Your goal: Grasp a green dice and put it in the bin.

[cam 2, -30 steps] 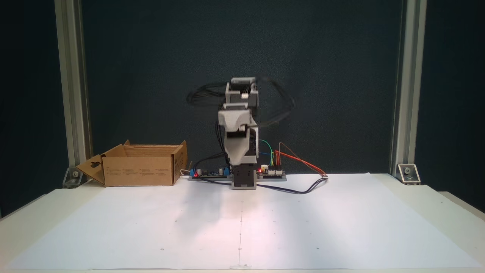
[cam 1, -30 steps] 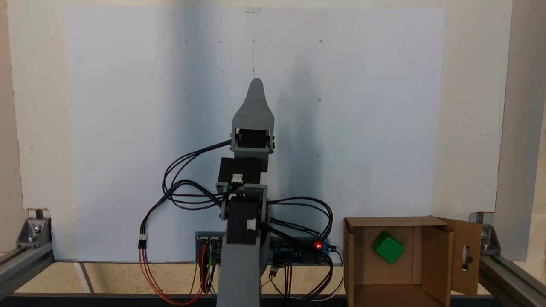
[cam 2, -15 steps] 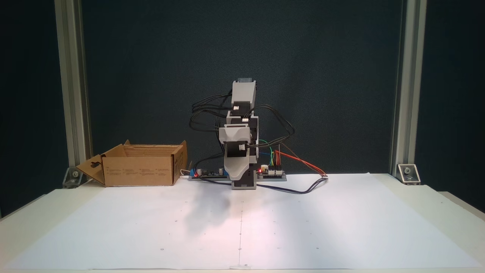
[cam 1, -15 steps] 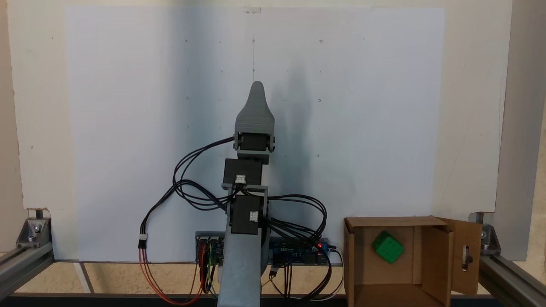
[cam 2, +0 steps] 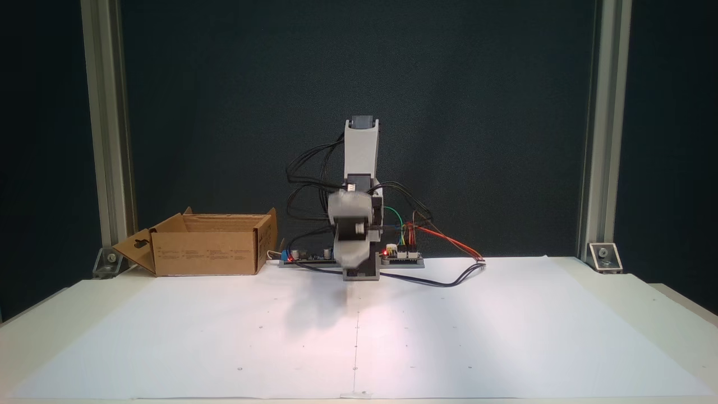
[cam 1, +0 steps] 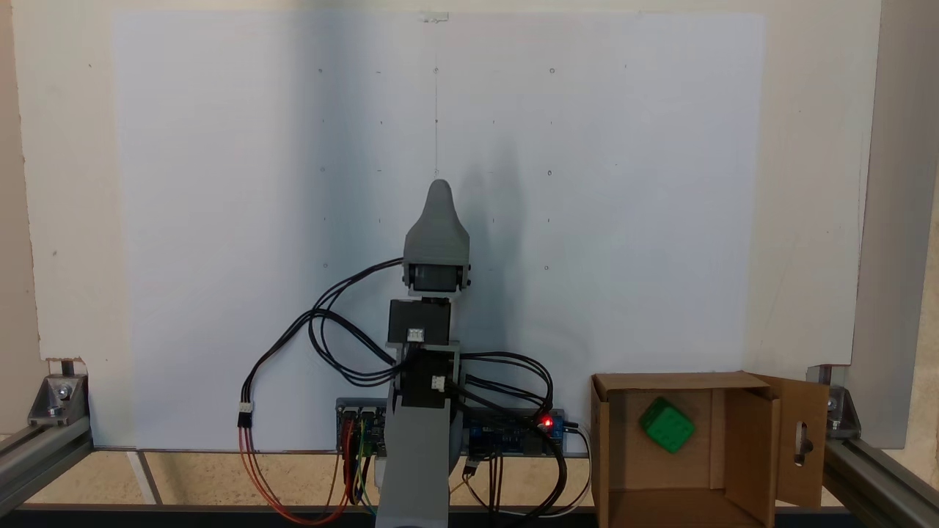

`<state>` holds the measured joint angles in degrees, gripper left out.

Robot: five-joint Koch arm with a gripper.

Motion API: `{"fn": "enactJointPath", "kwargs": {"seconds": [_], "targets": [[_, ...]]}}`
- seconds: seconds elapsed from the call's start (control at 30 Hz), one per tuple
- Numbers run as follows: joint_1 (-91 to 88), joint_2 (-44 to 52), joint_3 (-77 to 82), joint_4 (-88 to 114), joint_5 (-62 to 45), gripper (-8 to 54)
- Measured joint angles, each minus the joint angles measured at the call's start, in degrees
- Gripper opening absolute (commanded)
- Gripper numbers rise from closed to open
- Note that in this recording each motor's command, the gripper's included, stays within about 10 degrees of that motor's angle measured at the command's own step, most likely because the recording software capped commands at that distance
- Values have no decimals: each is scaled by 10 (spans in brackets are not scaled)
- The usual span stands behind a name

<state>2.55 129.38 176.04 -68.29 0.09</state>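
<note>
White paper (cam 1: 220, 220) covers the table (cam 2: 33, 331), the largest surface present, marked with small dots and a centre line. Brown corrugated cardboard forms the bin (cam 1: 623, 455), sitting at about 3 o'clock from the arm's base in the view from above, and at 9 o'clock from the base in the front view (cam 2: 207, 252). The arm (cam 1: 418, 455) is folded over its base, with the gripper (cam 1: 439, 192) pointing toward 12 o'clock over bare paper, well apart from the bin. Its jaws lie one behind the other, and the front view is blurred (cam 2: 352, 259), so I cannot tell whether they are apart or together; nothing green is seen in them. The green dice (cam 1: 666, 425) rests on the bin floor, tilted, near the far wall. Judgement: the deposit appears complete, with only the arm's settling left. The view from above shows the dice inside; the front view shows the bin's outer wall and slotted flap (cam 2: 134, 249).
</note>
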Motion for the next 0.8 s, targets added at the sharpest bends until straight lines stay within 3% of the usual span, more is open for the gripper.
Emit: {"fn": "enactJointPath", "kwargs": {"seconds": [0.4,0.8], "targets": [[-2,0,3,-254,1,445],[-4,0,3,-263,1,445]]}}
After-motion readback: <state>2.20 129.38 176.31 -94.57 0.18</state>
